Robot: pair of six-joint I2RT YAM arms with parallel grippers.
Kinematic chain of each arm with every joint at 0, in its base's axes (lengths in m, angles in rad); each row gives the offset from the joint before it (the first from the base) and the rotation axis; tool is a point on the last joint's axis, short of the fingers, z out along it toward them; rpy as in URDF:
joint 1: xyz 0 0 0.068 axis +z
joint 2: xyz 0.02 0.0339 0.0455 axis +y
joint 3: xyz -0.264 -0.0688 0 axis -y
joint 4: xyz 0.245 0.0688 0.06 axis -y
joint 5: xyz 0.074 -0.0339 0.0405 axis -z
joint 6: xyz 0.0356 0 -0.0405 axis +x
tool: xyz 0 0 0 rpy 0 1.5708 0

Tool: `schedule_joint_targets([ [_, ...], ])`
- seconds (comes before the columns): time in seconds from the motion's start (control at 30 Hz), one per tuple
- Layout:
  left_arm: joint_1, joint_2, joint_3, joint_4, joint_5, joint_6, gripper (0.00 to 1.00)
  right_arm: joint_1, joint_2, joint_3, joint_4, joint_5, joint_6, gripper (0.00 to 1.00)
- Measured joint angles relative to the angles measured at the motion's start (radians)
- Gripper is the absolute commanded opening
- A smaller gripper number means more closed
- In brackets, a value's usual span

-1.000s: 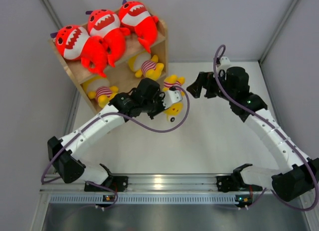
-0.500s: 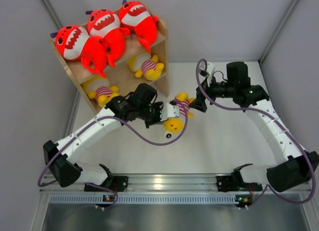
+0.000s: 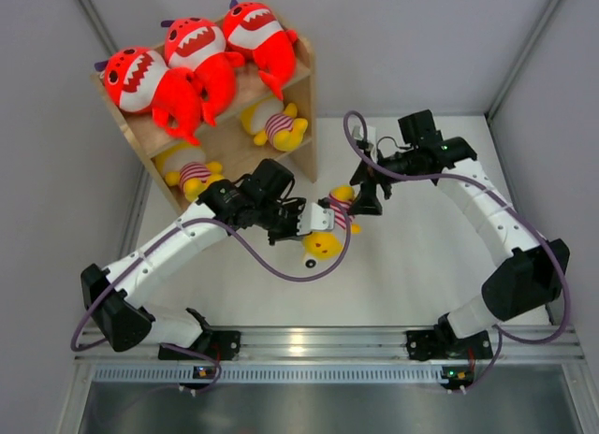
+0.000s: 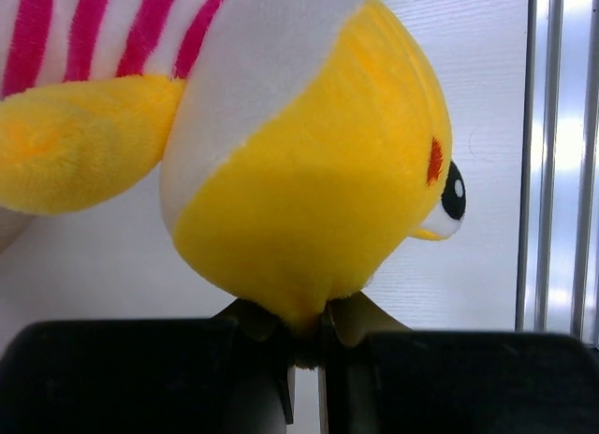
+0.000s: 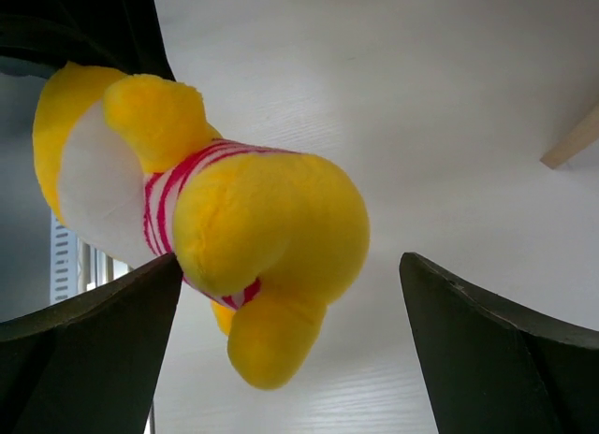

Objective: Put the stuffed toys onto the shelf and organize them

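Top view, shelf: the small light-wood two-tier shelf (image 3: 306, 125) stands on the white desk (image 3: 421, 284). Three red plush sharks with white toothy mouths (image 3: 192, 65) lie in a row on its top level. Two yellow plush dolls with red-and-white striped middles (image 3: 276, 123) lie on the level below, with a gap between them.

Top view, third doll: another yellow striped plush doll (image 3: 329, 226) is to the right of the shelf and nearer the arm bases, near it but apart.

Top view, hands: the left hand (image 3: 314, 228) holds this doll's head from the shelf side. The right hand (image 3: 354, 205) meets its legs from the side away from the shelf.

Left wrist view, grip: the left hand (image 4: 301, 336) is pinched closed on a small fold of the doll (image 4: 309, 200) at the yellow head. The striped body juts out above the desk (image 4: 487, 125), so the doll looks lifted and free to turn.

Right wrist view, grip: the right hand (image 5: 291, 261) is spread wide with the doll's (image 5: 262, 228) lower body between its fingers (image 5: 84, 350). One finger is just beside the stripes and the other well apart. A corner of the shelf (image 5: 576, 139) shows at the right.

Purpose: probably a handover or a steadying hold. A pinch on the head alone lets the doll swing, so a second grip on the body would let it go into the gap on the shelf squarely.
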Motion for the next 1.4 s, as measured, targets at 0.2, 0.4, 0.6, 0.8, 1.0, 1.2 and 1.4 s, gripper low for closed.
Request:
schedule_joint_targets([
  [0.2, 0.0, 0.0, 0.006, -0.013, 0.0, 0.011, 0.0, 0.098, 0.046, 0.024, -0.01, 0.001, -0.014, 0.58],
  [0.4, -0.001, 0.0, 0.023, -0.032, -0.079, -0.018, 0.09, 0.117, 0.035, -0.048, 0.013, -0.029, 0.015, 0.0],
  [0.6, 0.0, -0.005, 0.065, -0.027, -0.268, -0.083, 0.98, 0.1, -0.042, -0.216, 0.209, 0.002, 0.27, 0.0],
  [0.8, 0.003, -0.112, 0.114, -0.019, -0.399, -0.143, 0.99, 0.054, -0.174, -0.28, 0.436, 0.103, 0.681, 0.0],
  [1.0, 0.026, -0.262, 0.335, -0.027, -0.429, -0.189, 0.99, 0.069, -0.327, -0.422, 0.75, 0.275, 1.181, 0.0],
  [1.2, 0.133, -0.362, 0.491, -0.027, -0.463, -0.25, 0.98, 0.216, -0.436, -0.567, 0.961, 0.671, 1.585, 0.0],
  [1.4, 0.219, -0.413, 0.518, -0.031, -0.534, -0.291, 0.98, 0.375, -0.386, -0.549, 1.069, 0.979, 1.82, 0.0],
])
